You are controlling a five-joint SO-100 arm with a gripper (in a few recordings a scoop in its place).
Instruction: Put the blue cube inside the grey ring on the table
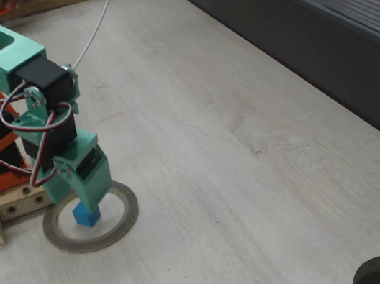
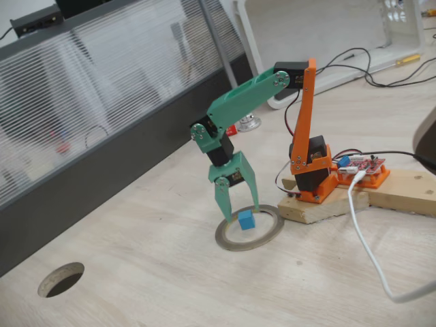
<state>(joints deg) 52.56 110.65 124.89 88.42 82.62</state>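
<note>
The blue cube (image 2: pixel 245 219) sits on the table (image 2: pixel 157 279) inside the grey ring (image 2: pixel 249 227), roughly at the centre, with bare wood showing around it. That suggests the placing step is essentially done.

Directly over it, the green gripper (image 2: pixel 238 206) points straight down with its two fingers spread apart in a clear V, straddling the cube. It has let go: one fingertip (image 2: pixel 222 214) stands to the cube's left in that fixed view, and the other comes down just behind the cube. Whether either tip touches the cube is hard to tell, since in the other fixed view the gripper (image 1: pixel 86 196) hides the cube's (image 1: pixel 86 216) top.

Farther back, the orange base (image 2: pixel 310 174) is fixed on a wooden block (image 2: pixel 368 194), which would keep the arm steady.
</note>
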